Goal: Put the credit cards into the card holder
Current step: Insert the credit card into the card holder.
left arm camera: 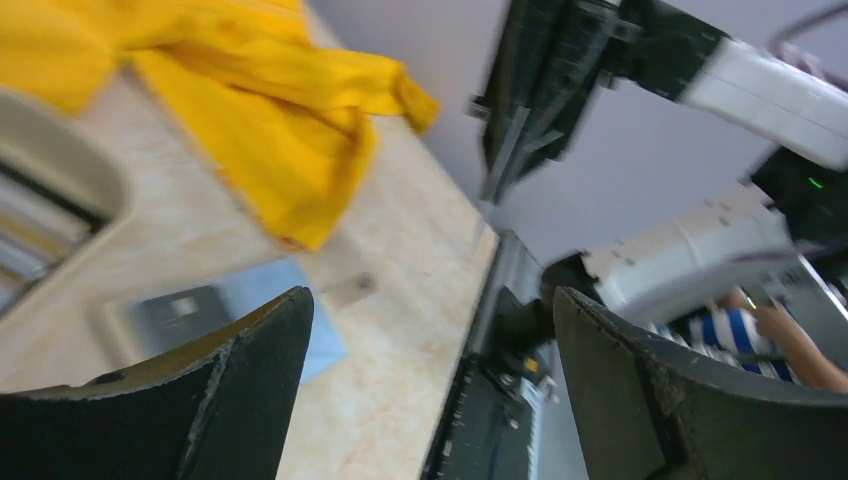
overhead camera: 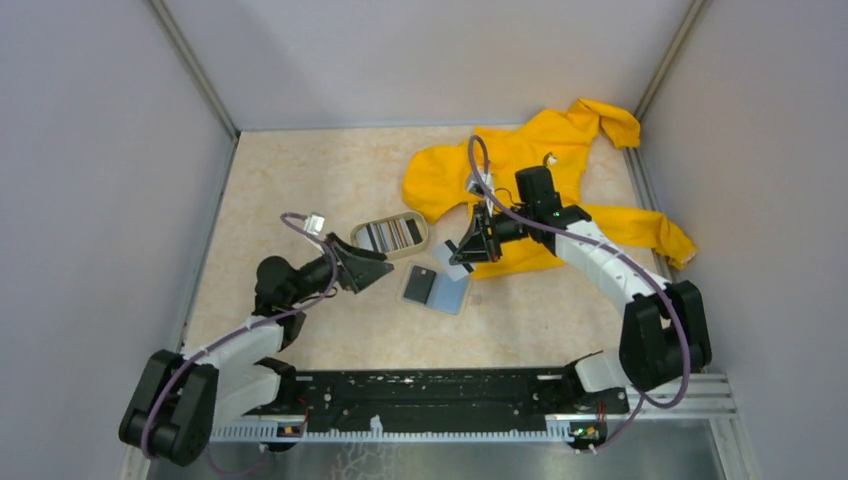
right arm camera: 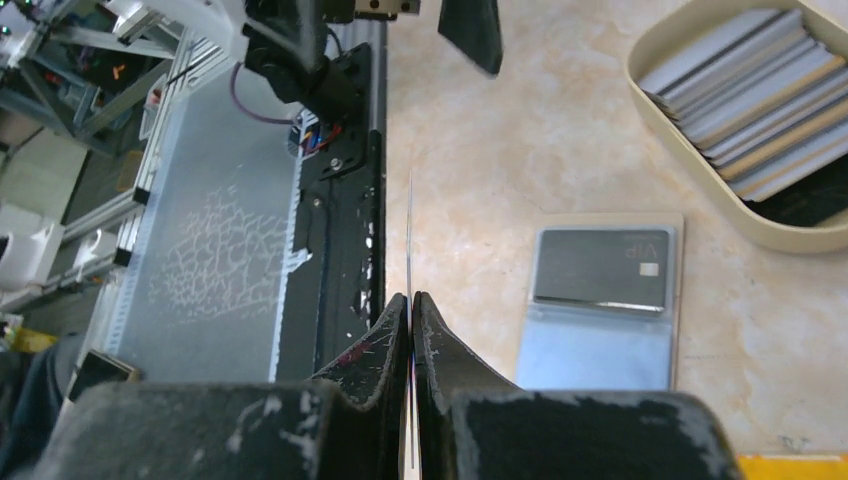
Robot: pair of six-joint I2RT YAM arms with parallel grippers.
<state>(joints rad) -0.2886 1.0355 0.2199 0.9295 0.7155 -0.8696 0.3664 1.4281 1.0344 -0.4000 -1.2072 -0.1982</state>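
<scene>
plainly the right tool (right arm camera: pixel 411 298) is clamped on a thin flat card (right arm camera: pixel 410 225) seen edge-on, and the left tool (left arm camera: pixel 430 305) stands wide apart.

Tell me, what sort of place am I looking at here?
Probably a robotics lab test cell: a left arm and a right arm bolted to a black rail, a tabletop boxed in by plain grey panels, and workshop-style metal framing beyond the table edge.
</scene>
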